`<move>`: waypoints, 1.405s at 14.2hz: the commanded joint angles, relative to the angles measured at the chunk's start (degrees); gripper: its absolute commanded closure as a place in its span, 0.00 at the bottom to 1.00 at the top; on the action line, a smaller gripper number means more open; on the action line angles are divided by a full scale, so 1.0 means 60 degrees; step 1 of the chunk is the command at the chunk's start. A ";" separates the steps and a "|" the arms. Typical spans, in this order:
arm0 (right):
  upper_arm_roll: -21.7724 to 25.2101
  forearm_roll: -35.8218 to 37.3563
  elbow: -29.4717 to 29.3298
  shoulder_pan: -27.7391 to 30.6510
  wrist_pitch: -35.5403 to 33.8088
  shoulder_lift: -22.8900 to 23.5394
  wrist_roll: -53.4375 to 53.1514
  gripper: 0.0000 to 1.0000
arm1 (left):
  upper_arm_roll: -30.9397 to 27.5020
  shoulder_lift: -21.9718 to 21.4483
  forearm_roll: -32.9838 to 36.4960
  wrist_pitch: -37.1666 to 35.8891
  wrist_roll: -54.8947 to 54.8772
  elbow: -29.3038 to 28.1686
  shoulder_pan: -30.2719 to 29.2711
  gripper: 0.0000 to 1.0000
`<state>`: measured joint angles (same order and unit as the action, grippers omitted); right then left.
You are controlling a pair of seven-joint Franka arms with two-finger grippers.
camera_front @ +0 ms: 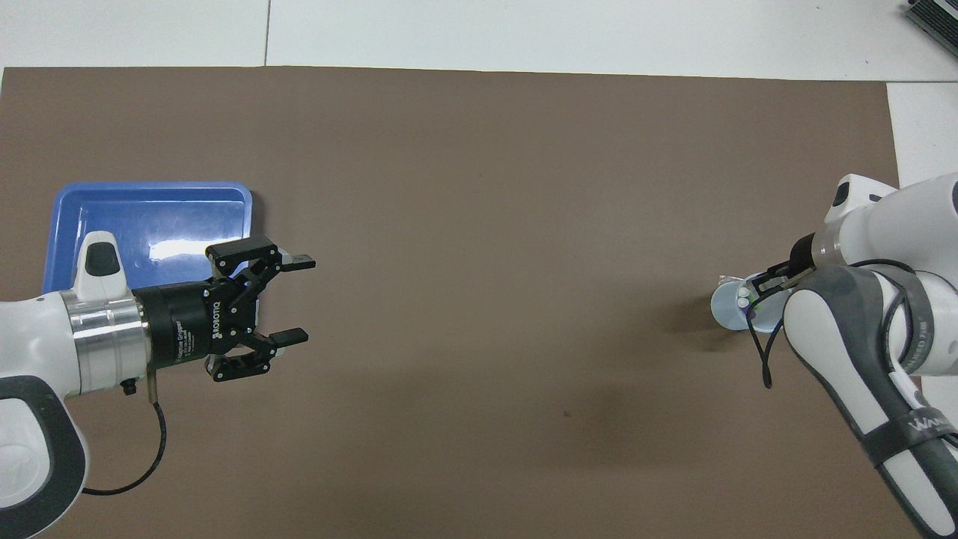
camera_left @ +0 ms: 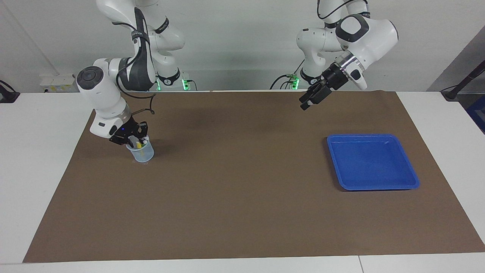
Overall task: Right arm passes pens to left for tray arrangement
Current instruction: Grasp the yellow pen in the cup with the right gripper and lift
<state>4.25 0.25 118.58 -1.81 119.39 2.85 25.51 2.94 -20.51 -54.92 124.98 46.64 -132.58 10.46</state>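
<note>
Right gripper (camera_left: 133, 142) is down in the mouth of the clear cup (camera_left: 141, 152) at the right arm's end of the mat, among the pens (camera_left: 140, 145); can't tell if it grips one. Left gripper (camera_front: 301, 299) is up over bare mat beside the blue tray (camera_left: 373, 162), fingers wide apart, holding nothing.

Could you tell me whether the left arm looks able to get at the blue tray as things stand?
Probably yes: the tray lies bare at the left arm's end of the table, and the left pincer hangs open in the air beside it with nothing between.
</note>
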 commanded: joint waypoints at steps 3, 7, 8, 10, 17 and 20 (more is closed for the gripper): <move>-0.0063 -0.0291 0.0085 0.0111 0.0375 0.0184 0.0173 0.64 | -0.0109 -0.0464 -0.0178 -0.0160 0.0225 -0.0418 0.0337 0.00; -0.0063 -0.0291 0.0100 0.0111 0.0376 0.0199 0.0173 0.75 | -0.0197 -0.0450 -0.0178 -0.0278 0.0240 -0.0374 0.0175 0.00; -0.0063 -0.0291 0.0100 0.0111 0.0347 0.0199 0.0173 0.81 | -0.0226 -0.0449 -0.0178 -0.0351 0.0254 -0.0359 0.0161 0.00; -0.0063 -0.0306 0.0100 0.0111 0.0288 0.0199 0.0187 0.90 | -0.0212 -0.0449 -0.0178 -0.0366 0.0400 -0.0345 0.0044 0.00; -0.0063 -0.0291 -0.1186 0.0067 -0.1611 0.0097 0.0304 1.00 | -0.0212 -0.0405 -0.0163 -0.0293 0.0518 -0.0286 0.0029 0.00; -0.0092 -0.0174 -0.2196 -0.0035 -0.3062 -0.0211 0.0304 1.00 | -0.0226 -0.0391 -0.0178 -0.0278 0.0782 -0.0271 0.0014 0.00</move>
<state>3.99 0.22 109.42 -2.02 106.33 2.90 25.53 1.46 -21.48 -55.14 123.85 50.00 -133.44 11.29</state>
